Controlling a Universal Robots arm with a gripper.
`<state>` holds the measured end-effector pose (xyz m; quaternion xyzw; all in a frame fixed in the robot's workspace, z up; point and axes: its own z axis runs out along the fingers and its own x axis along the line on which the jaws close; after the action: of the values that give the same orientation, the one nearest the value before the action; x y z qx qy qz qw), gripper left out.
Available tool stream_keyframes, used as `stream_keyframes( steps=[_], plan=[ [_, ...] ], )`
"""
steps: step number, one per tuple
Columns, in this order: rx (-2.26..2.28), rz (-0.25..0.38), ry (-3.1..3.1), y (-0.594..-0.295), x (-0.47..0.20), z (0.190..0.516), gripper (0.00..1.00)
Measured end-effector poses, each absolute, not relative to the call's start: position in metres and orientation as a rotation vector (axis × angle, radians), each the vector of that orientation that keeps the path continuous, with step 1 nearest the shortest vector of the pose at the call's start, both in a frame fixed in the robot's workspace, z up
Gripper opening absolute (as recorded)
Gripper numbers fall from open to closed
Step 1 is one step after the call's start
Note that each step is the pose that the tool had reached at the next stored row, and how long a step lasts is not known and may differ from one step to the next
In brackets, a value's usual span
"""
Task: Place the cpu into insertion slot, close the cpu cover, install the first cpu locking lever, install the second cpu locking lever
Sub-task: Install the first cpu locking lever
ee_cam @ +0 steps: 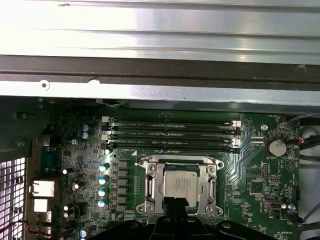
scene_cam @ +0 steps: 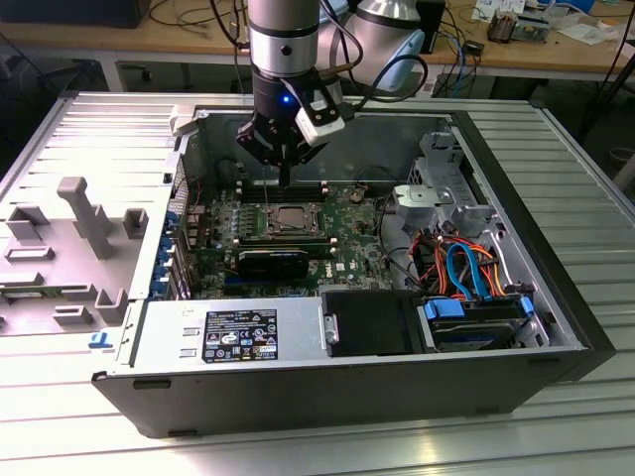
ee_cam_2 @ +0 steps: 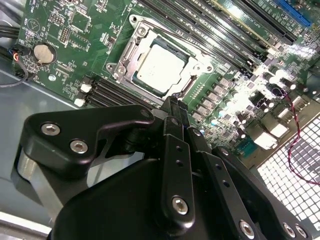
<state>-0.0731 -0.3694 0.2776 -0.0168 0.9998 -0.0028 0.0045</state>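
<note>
Cpu (ee_cam_2: 162, 68) seated in insertion slot (ee_cam_2: 131, 22), cpu cover (ee_cam_2: 195, 62) closed over it, directly beneath hand (ee_cam_2: 172, 102). Fingers pressed together, empty, just above the slot's edge.

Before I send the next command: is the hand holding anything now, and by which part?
Nothing is held. The hand is shut with nothing between its tips, poised beside the cpu cover, which lies over the cpu.

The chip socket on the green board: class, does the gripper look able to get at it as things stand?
Probably yes. The gripper hangs just above the socket inside the open computer case, with nothing between them. The chip already sits in the socket under its metal cover.
</note>
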Motion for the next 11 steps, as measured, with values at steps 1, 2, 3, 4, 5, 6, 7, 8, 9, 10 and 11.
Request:
stream_keyframes(
  steps=[1,2,3,4,5,6,7,8,9,10,11],
  plan=[
    [-0.055,-0.009,3.132,-0.3694,-0.0731,0.2776,0.11],
    [-0.060,-0.009,3.132,-0.3694,-0.0731,0.2776,0.11],
    [-0.063,-0.009,3.132,-0.3694,-0.0731,0.2776,0.11],
    [-0.065,-0.009,3.132,-0.3694,-0.0731,0.2776,0.11],
    [-0.069,-0.009,3.132,-0.3694,-0.0731,0.2776,0.11],
    [-0.073,-0.009,3.132,-0.3694,-0.0731,0.2776,0.11],
    [-0.077,-0.009,3.132,-0.3694,-0.0731,0.2776,0.11],
    [-0.082,-0.009,3.131,-0.3694,-0.0731,0.2776,0.11],
    [-0.086,-0.008,3.131,-0.3694,-0.0731,0.2776,0.11],
    [-0.092,-0.008,3.131,-0.3694,-0.0731,0.2776,0.11],
    [-0.096,-0.008,3.131,-0.3694,-0.0731,0.2776,0.11]
  ],
)
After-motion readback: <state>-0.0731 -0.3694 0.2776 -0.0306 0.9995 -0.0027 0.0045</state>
